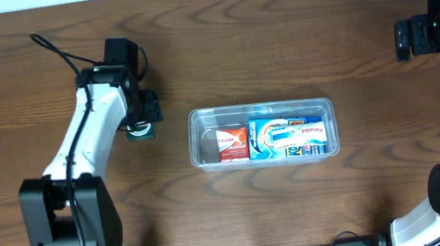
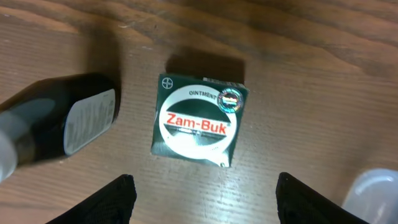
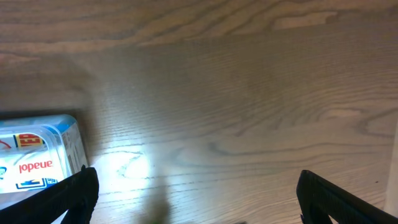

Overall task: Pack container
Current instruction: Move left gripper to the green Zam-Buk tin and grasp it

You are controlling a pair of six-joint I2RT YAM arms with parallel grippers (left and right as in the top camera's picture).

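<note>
Spread fingertips of the left gripper [image 2: 205, 202] hang over a green Zam-Buk box [image 2: 199, 121], left of the container [image 1: 203, 147] between both arms, and just beside a dark bottle [image 2: 56, 124]. Closing off-centre could knock that bottle or skew the box. Far right of the container, the right gripper [image 3: 199, 202] gapes empty too.

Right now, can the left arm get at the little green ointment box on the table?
Probably yes. The left gripper hangs right above the green box, jaws open wider than it. The dark bottle lies off to one side, not touching it, so nothing seems to block the way.
</note>
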